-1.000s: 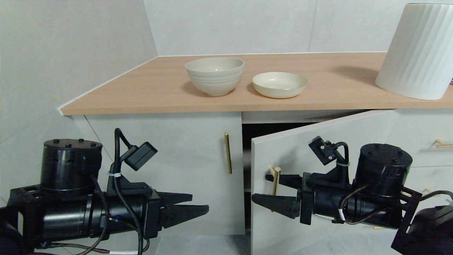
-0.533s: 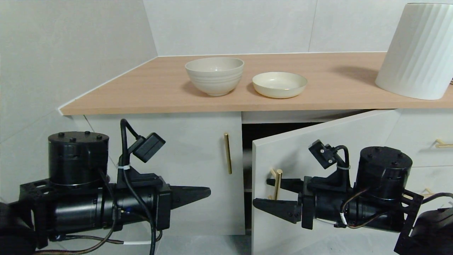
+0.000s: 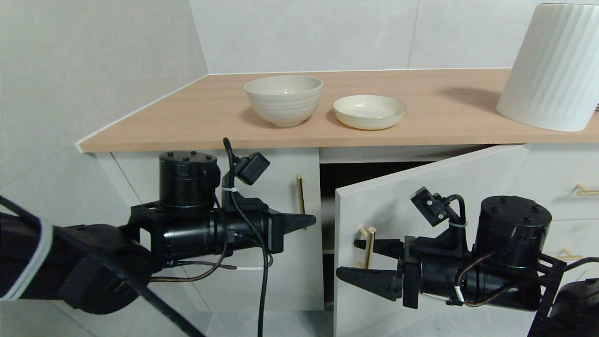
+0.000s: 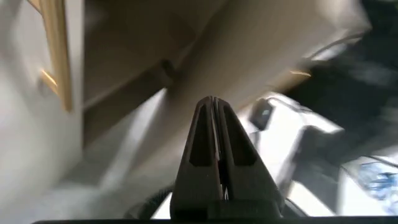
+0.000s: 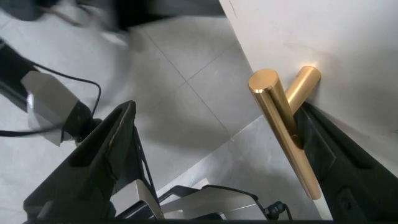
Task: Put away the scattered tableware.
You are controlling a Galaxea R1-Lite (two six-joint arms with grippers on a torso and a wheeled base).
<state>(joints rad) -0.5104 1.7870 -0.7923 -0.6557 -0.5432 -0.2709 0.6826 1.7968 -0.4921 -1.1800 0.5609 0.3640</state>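
Note:
A deep cream bowl (image 3: 283, 99) and a shallow cream dish (image 3: 369, 111) stand side by side on the wooden countertop (image 3: 187, 126). Below it, my left gripper (image 3: 310, 219) is shut and empty, its tip just beside the brass handle (image 3: 301, 196) of the closed left cabinet door. The left wrist view has the shut left gripper (image 4: 211, 106) in front of the cabinet gap, with that brass handle (image 4: 57, 56) off to one side. My right gripper (image 3: 347, 257) stands open around the ajar right door's brass handle (image 3: 368, 244). In the right wrist view that handle (image 5: 287, 140) lies against one finger (image 5: 336, 155).
The right cabinet door (image 3: 421, 187) hangs ajar with a dark cabinet opening (image 3: 355, 171) behind it. A tall white ribbed shade (image 3: 552, 65) sits on the counter's right end. More brass pulls (image 3: 587, 189) show at the far right. Tiled walls close the left and back.
My left gripper shut, and its arm moved up and right to the left door's handle. The right gripper sank slightly with the right door's handle, which came a little further out.

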